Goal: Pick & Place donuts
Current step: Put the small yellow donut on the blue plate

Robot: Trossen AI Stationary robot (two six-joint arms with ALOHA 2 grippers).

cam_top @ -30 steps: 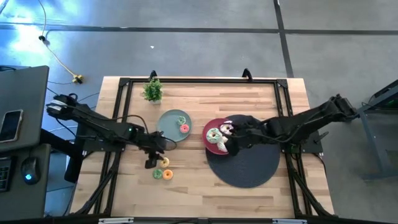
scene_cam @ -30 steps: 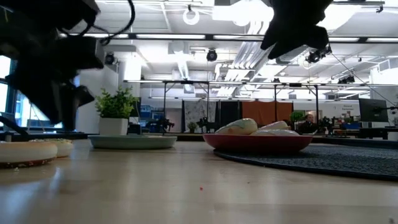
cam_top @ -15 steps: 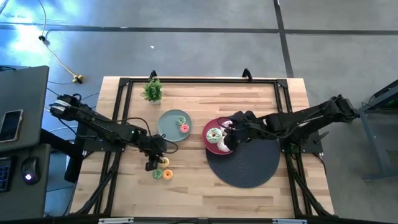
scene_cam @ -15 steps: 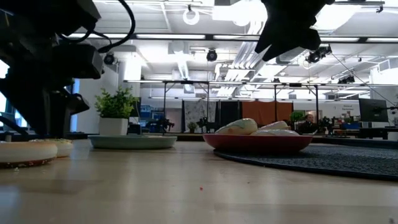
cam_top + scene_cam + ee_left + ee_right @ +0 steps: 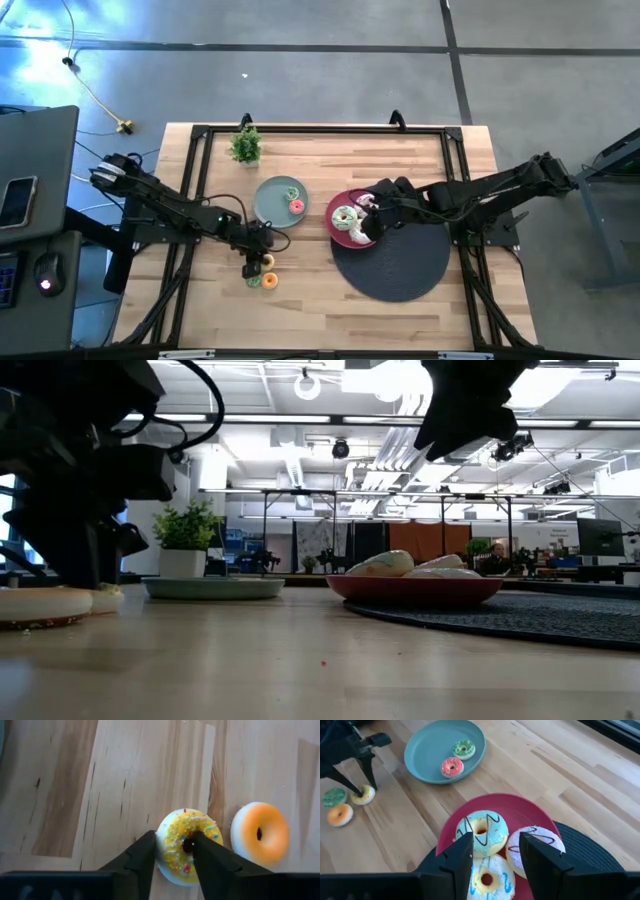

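My left gripper (image 5: 256, 263) is down at the table over the tiny yellow donut (image 5: 186, 846), open, with one finger in the ring's hole and one outside it. The tiny orange donut (image 5: 260, 833) and the tiny green one (image 5: 253, 280) lie flat on the wood beside it. Two more tiny donuts, green (image 5: 463, 748) and pink (image 5: 452, 767), lie on the grey-green plate (image 5: 272, 205). Three larger iced donuts (image 5: 482, 832) are piled on the red plate (image 5: 332, 212). My right gripper (image 5: 495, 845) hovers open above them. My left gripper comes from above, pointing down, astride one side of the yellow donut's ring (image 5: 170, 845): one fingertip (image 5: 150, 842) outside the rim, the other (image 5: 200, 845) in the hole. The donut lies flat on the table. Whether the fingers touch it I cannot tell.
A dark round mat (image 5: 400, 268) lies under the red plate's near edge. A small potted plant (image 5: 245, 145) stands at the table's far left. Bare wood lies in the table's near left and far right parts.
My left gripper has come down to the table and shifted a little toward the table's near edge, so its fingers now stand astride the yellow donut's ring. The donuts have stayed where they were.
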